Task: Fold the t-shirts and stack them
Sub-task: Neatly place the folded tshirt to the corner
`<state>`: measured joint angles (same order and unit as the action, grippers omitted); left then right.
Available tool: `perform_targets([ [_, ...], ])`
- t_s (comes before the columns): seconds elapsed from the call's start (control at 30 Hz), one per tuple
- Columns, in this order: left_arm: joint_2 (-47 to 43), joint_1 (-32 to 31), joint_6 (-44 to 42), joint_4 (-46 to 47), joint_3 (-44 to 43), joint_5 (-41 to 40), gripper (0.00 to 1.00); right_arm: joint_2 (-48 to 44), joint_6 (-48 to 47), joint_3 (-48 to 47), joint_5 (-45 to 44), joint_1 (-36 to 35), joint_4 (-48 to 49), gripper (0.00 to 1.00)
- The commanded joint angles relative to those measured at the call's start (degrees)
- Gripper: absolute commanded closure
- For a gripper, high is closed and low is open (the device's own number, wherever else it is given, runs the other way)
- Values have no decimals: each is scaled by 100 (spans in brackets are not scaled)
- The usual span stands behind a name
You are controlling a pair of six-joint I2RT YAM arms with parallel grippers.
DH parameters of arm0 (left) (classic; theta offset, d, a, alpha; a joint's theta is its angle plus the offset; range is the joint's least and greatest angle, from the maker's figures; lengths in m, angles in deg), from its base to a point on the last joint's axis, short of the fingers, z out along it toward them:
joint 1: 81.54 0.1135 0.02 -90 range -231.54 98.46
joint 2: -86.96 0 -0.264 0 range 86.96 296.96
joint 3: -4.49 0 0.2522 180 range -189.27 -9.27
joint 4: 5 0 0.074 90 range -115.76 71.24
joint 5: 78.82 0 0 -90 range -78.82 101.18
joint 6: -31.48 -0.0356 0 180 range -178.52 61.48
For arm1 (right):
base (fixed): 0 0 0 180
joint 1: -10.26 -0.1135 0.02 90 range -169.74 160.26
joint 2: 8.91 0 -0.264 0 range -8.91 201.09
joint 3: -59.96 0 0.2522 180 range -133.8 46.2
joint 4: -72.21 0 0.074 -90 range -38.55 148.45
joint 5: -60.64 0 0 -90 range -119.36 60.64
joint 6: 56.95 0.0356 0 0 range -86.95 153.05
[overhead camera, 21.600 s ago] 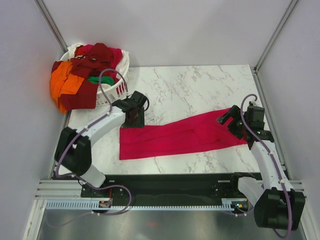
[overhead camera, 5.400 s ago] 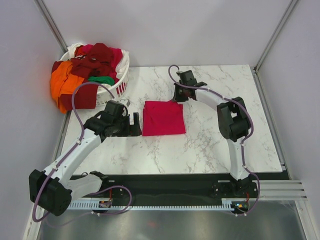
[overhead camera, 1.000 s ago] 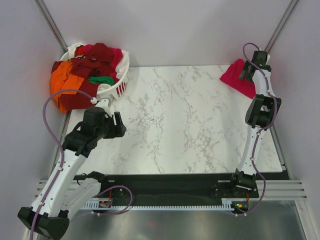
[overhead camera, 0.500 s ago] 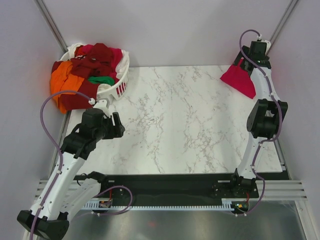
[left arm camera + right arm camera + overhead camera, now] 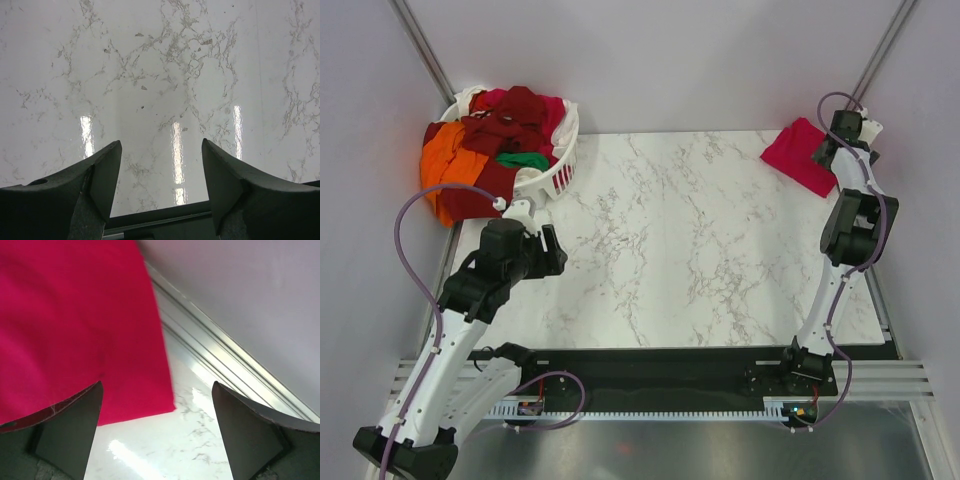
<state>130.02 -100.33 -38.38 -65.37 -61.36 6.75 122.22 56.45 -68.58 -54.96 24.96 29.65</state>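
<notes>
Currently, item by item.

**Step in hand:** the first fold looks finished.
- The pink shirt (image 5: 798, 155), folded to a flat packet, lies at the far right corner of the desk (image 5: 690, 230), one edge close to the metal rail (image 5: 210, 345).
- The right fingers (image 5: 65, 425) hang over that edge, spread wide and gripping nothing. As far as can be told, they do not touch the cloth.
- The left fingers (image 5: 97, 182) are parted and empty, over bare marble on the left side of the desk, near the basket (image 5: 560, 182).

**Stock left:** a heap of unfolded shirts (image 5: 510, 120) sits in and over the basket at the far left corner.
- Mostly maroon.
- An orange shirt (image 5: 442, 165) hangs down the outer side.
- A green shirt (image 5: 523, 160) shows as a strip.
- A little white shows at the back.
- The heap is too tangled to count.

**Progress, as judged:** one shirt is folded and the heap is not yet begun, so the task is at an early stage.

**Next move, as judged:** nudge the folded pink shirt with the right gripper, while the left arm stays still. Fetching a shirt from the heap after that calls for:
- a pinch on a single garment;
- a lift high enough to clear the basket rim without dragging its neighbours or tipping the basket;
- laying the shirt flat mid-desk;
- bringing the right arm off the corner without snagging the packet.

**Writing, brands, labels:** none can be read on the shirts, basket, desk or arms.
</notes>
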Motion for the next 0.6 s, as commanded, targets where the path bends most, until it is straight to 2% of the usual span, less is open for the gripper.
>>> perform_targets([
  [0.0, 8, -20, 148, 161, 6, -85, 27, -105, 358, 412, -507, -11, -30, 2],
  [0.1, 9, -20, 139, 161, 6, -94, 28, -9, 551, 903, -332, -11, 180, 2],
  [0.2, 0, -20, 148, 161, 6, -94, 27, 123, 587, 993, -42, -11, 313, 2],
  [0.37, 17, -20, 139, 161, 6, -94, 27, 185, 455, 1274, 1118, -20, 1234, 3],
  [0.4, 26, -20, 148, 161, 6, -102, 28, 211, 455, 1283, 1232, -20, 1306, 5],
  [0.47, 26, -20, 148, 161, 6, -111, 28, 255, 464, 1300, 1557, -20, 1498, 16],
  [0.5, 26, -20, 148, 161, 6, -111, 28, 255, 534, 1318, 1680, -20, 1569, 22],
  [0.53, 35, -20, 148, 161, 6, -120, 28, 272, 586, 1335, 1786, -46, 1605, 33],
  [0.57, 35, -20, 148, 161, 6, -120, 28, 281, 639, 1388, 2013, -55, 1701, 37],
])
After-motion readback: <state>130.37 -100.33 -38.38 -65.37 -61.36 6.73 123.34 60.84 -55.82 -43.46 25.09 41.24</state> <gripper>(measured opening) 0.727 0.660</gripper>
